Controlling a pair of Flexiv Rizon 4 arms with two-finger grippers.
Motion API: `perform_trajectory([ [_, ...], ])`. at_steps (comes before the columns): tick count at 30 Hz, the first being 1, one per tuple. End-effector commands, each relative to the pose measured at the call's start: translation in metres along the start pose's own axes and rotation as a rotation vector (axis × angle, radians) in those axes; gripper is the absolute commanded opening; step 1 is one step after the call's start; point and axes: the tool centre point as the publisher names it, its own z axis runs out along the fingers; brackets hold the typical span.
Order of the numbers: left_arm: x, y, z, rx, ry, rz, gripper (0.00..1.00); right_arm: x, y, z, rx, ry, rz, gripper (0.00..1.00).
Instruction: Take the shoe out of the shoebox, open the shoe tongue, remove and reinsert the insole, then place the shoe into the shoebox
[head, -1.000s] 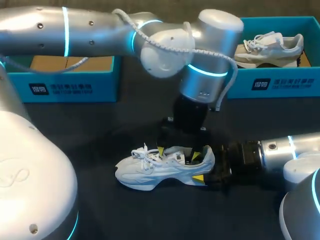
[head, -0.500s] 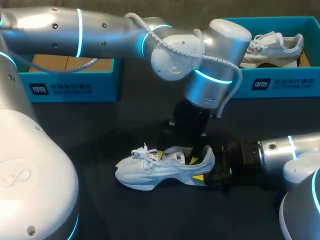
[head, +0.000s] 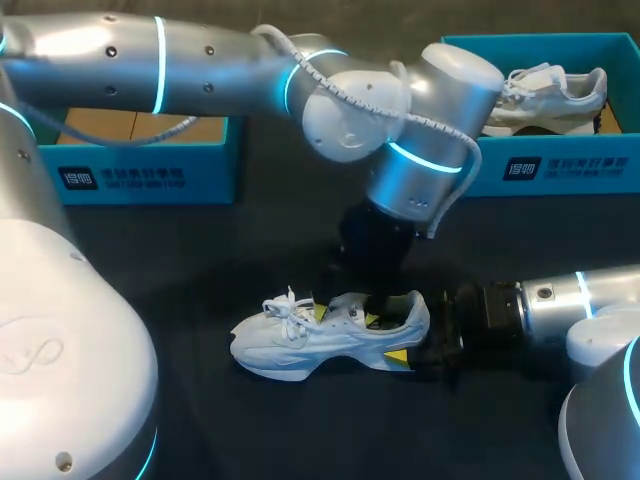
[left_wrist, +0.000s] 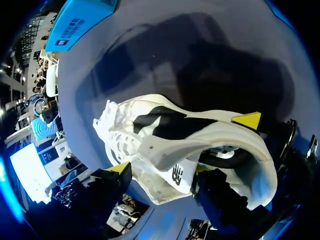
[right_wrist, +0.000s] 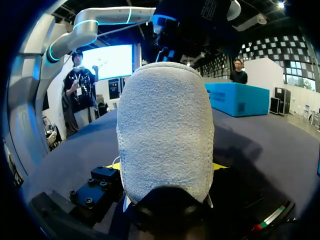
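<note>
**Shoe out on the desk: heel pinched, left fingers spread over the tongue**

There's the white shoe (head: 290, 345), sole down on the dark desk (head: 180, 260) in the lower middle of the head view. Its toe points to the frame's left and its heel to the right. It sits out in the open, well apart from both boxes.

The right arm (head: 545, 305) comes in low from the right edge, and the right fingers (head: 397, 357) are pinching the shoe at the heel. One yellow tip shows on the near side of the heel in the head view. The right wrist view backs that up: the heel's textured white back fills the middle, with a sliver of yellow tight against it on either side.

The left arm (head: 200, 60) runs across the top of the frame from the upper left and bends straight down over the shoe. The left fingers (left_wrist: 120, 169) stand spread. In the left wrist view, one yellow tip sits outside the shoe, just beside the lacing. The other is down in the shoe's mouth, and the tongue and side wall lie between them. Further back in that view, a yellow tip of the right fingers shows against the side of the heel.

Along the back of the desk, the teal upper-left shoebox (head: 140, 175) shows its brown cardboard floor. The teal upper-right shoebox (head: 560, 165) has a second shoe (head: 545, 90) lying in it.
</note>
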Motion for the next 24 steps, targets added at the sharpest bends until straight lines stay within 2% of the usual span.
perform_trajectory([
  [1, -0.01, 0.006, -0.002, 0.015, 0.024, -0.026, 0.69, 0.001, 0.0, 0.001, 0.002, -0.002, 0.0, 0.0],
  [6, -0.018, 0.007, -0.004, 0.026, 0.058, -0.03, 0.67, 0.001, 0.0, 0.001, 0.002, -0.002, 0.0, 0.0],
  [15, -0.021, 0.013, -0.008, 0.061, 0.128, -0.004, 0.48, 0.001, 0.0, 0.001, 0.002, -0.002, 0.0, 0.0],
  [24, -0.025, 0.013, -0.009, 0.08, 0.165, 0.007, 0.4, 0.001, 0.0, 0.001, 0.002, -0.002, 0.0, 0.0],
])
